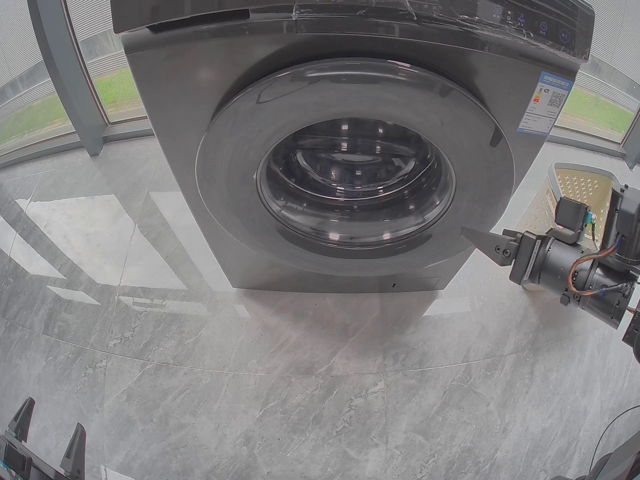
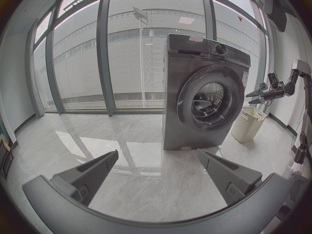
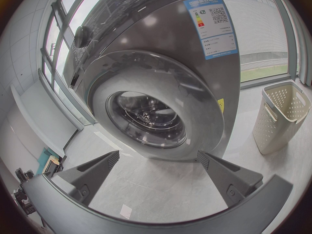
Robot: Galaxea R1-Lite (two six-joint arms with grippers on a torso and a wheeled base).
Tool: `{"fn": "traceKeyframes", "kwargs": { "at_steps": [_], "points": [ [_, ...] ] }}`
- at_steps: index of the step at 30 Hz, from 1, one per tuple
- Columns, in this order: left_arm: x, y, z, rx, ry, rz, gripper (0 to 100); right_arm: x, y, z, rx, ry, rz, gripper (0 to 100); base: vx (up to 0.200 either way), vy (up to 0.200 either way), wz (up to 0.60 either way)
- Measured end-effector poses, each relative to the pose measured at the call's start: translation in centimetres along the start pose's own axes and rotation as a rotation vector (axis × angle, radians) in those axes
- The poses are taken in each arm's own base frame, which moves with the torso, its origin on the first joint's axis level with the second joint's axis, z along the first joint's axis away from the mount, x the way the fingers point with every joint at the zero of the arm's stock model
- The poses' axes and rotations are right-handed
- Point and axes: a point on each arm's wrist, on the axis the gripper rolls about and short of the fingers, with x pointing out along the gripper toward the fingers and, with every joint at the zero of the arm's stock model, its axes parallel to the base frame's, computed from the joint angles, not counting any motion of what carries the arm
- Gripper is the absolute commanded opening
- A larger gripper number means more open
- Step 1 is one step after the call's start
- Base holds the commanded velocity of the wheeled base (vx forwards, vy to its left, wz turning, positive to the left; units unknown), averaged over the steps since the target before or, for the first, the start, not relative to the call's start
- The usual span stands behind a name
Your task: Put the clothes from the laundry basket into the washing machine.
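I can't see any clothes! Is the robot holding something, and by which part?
Nothing is held: the left gripper and the right gripper are both open and empty.

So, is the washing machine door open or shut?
Shut: the door lies flush against the washing machine front.

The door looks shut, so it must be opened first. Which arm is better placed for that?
Right. The right gripper is open at the right edge of the door, the laundry basket close behind it. The left gripper sits low, well back from the washing machine.
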Motion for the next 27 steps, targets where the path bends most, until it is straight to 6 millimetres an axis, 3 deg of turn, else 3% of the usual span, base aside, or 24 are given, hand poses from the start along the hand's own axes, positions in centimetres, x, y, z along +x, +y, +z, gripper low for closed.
{"fn": "traceKeyframes", "kwargs": {
  "at_steps": [8,15,27],
  "points": [
    [0.0,0.0,0.0,0.001,0.000,0.000,100,2.5,1.0,-0.4,0.029,-0.051,0.023,100,0.000,0.000,0.00],
    [0.0,0.0,0.0,0.001,0.000,-0.001,100,2.6,1.8,-0.4,0.038,-0.050,0.052,100,0.000,0.000,0.00],
    [0.0,0.0,0.0,0.000,0.001,-0.001,100,3.1,2.2,0.4,0.041,-0.077,0.069,100,0.200,0.000,0.00]
  ]
}}
